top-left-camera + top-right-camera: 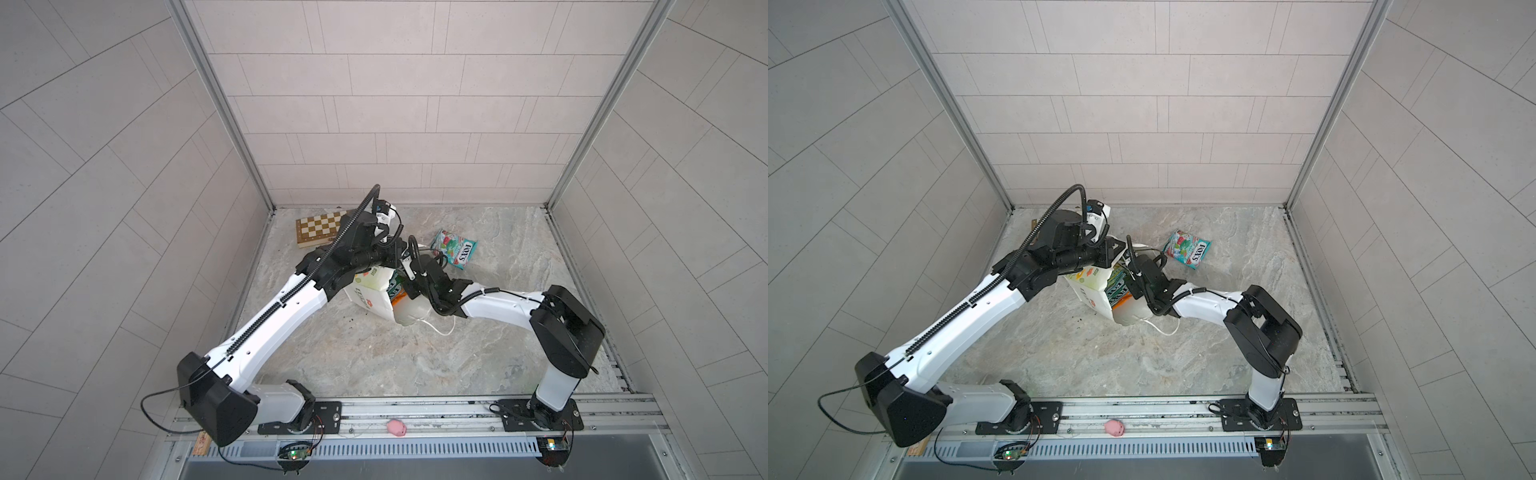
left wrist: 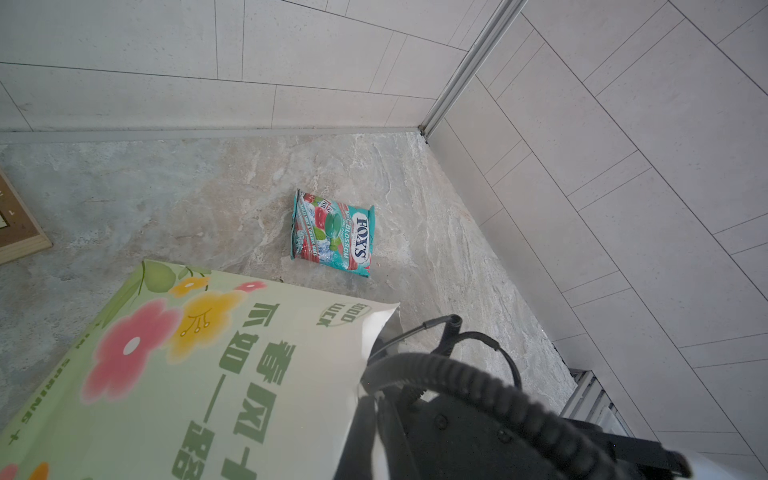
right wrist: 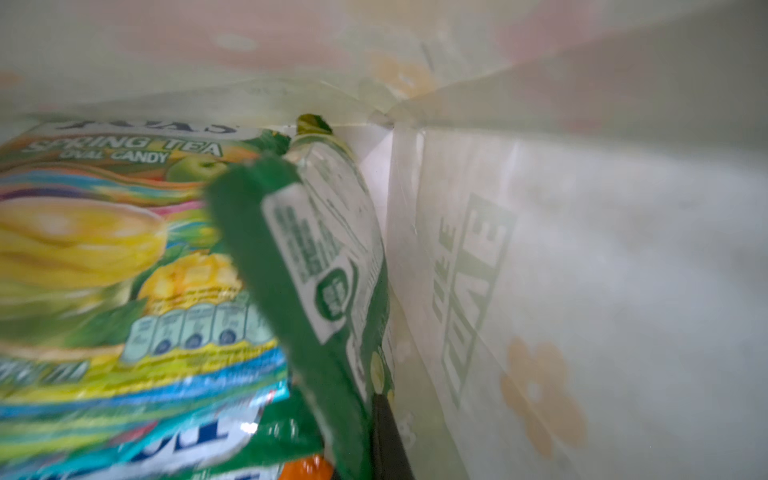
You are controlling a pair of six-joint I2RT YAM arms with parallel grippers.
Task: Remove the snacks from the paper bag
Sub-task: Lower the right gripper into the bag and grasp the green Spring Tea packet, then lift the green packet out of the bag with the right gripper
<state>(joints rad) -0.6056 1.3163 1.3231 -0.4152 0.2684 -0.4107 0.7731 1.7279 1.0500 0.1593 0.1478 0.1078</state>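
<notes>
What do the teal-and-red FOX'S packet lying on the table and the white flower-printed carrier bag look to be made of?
Teal-and-red FOX'S packet: probably thin plastic film, glossy, with crinkles and bright glints.
White flower-printed carrier bag: apparently matt paper, with crisp fold creases; its print shows faintly through the wall from inside.

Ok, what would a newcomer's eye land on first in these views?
The flowered white paper bag sits mid-table, the right arm reaching into its mouth. Beyond it, one teal-and-red FOX'S packet lies flat on the marbled table. Inside the bag, the right tool appears shut on a green packet beside a Spring Tea packet.
</notes>
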